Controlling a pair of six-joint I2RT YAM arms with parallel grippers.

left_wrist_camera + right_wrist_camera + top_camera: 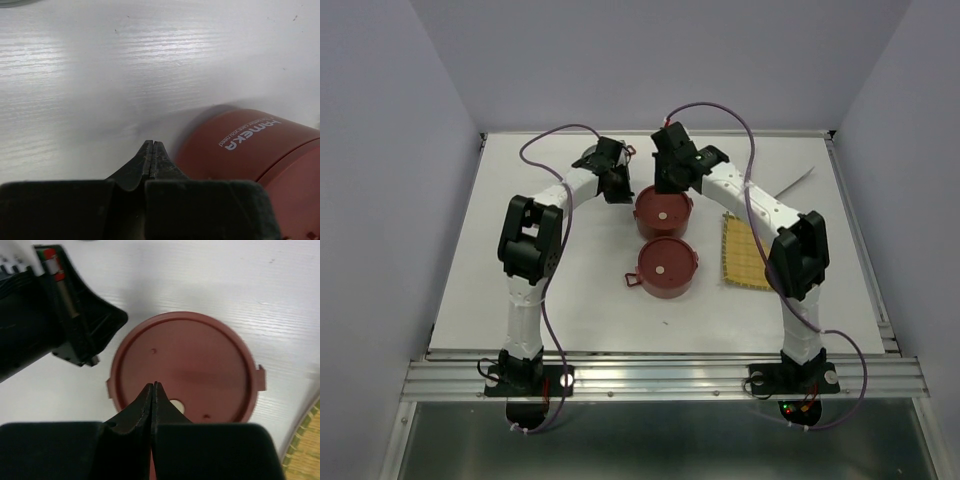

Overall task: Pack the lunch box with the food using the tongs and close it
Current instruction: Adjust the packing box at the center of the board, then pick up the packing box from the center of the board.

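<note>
1. The table (520, 300) is carrying everything. I'm using the far lunch box tier (663, 210) as my landmark.
2. A second lidded tier (667, 268) is sitting just in front of it, and the mat (745, 250) is lying to its right. No food is showing, so I'm guessing it's packed inside.
3. The tongs (798, 180) are lying well off to its right, with nobody holding them.
4. The left gripper (151, 150) is hovering just left of it, pinched closed and empty. The right gripper (152, 390) is hanging over its lid (185, 360), also closed and empty, probably seating the lid.
5. Only the left wrist view is showing the wall lettering (250, 132), and only the top view is showing the tongs.
</note>
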